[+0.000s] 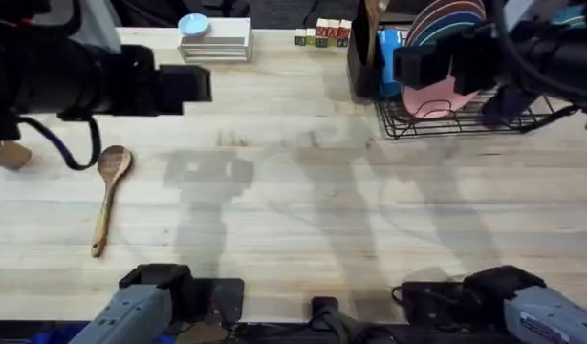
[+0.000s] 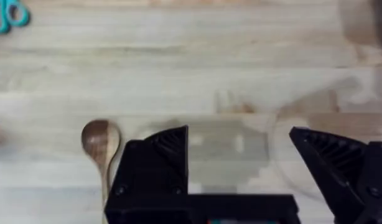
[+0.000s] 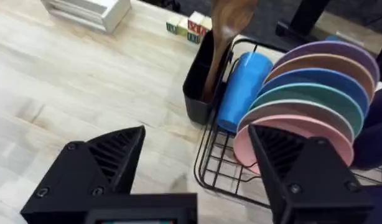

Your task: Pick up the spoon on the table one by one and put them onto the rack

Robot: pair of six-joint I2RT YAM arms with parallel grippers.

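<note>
While 1 darker brown wooden spoon (image 3: 221, 37) already stands handle-down in the tall black utensil holder (image 3: 197, 87) at the near end of the black wire dish rack (image 1: 466, 119), 1 light tan wooden spoon with a round bowl and long thin handle (image 1: 108, 196) lies flat on the pale wood-plank table (image 1: 303, 210), toward the left side, bowl pointing away from the bases and handle angled back toward them. The left gripper (image 2: 241, 162) hangs above the table with its black fingers spread wide and nothing between them; in the left wrist view the spoon's bowl (image 2: 101, 140) sits just beside 1 finger, outside the gap. The right gripper (image 3: 197, 162) is likewise spread and empty, poised beside the rack with its row of coloured plates (image 3: 309, 99) and a blue cup (image 3: 241, 87). Judged step in hand: collecting the remaining spoon with the left arm. To do it well, the left gripper should shift sideways until the handle lies between the fingers, turn so they close across the handle rather than along it, descend near the neck below the bowl, and close firmly, as a thin handle lying flat may slip or pivot. Teal-handled scissors (image 2: 7, 15) lie well apart and pose no obstruction.
</note>
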